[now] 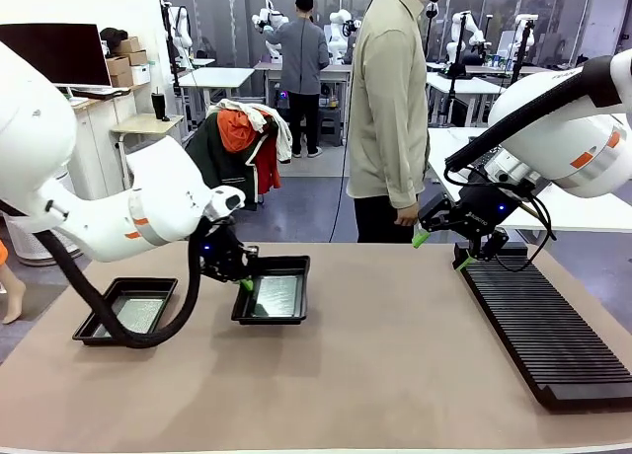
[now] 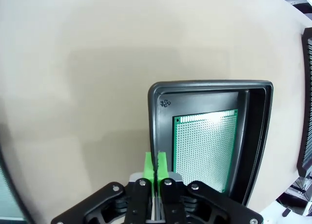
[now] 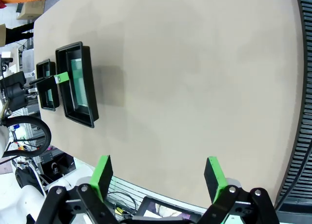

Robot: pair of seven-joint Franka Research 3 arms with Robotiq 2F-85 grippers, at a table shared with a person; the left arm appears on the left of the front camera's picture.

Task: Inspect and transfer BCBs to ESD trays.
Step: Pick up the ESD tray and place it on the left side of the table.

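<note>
The left arm curls low over the worktop [image 1: 375,375], its claw [image 1: 244,283] pressed together on the near-left rim of a black tray [image 2: 158,95]; the green fingertips [image 2: 155,166] meet with nothing but the tray wall between them, as far as I can tell. A green circuit board [image 2: 204,148] lies flat on that tray's floor. A second tray [image 1: 104,326] sits just to its left, something pale lying in it. The right arm hangs above the far right side, its claw [image 3: 158,177] spread wide and empty. Below it a long ribbed black rack [image 1: 548,326] runs along the worktop's right edge. A person [image 1: 388,109] stands behind the worktop.
</note>
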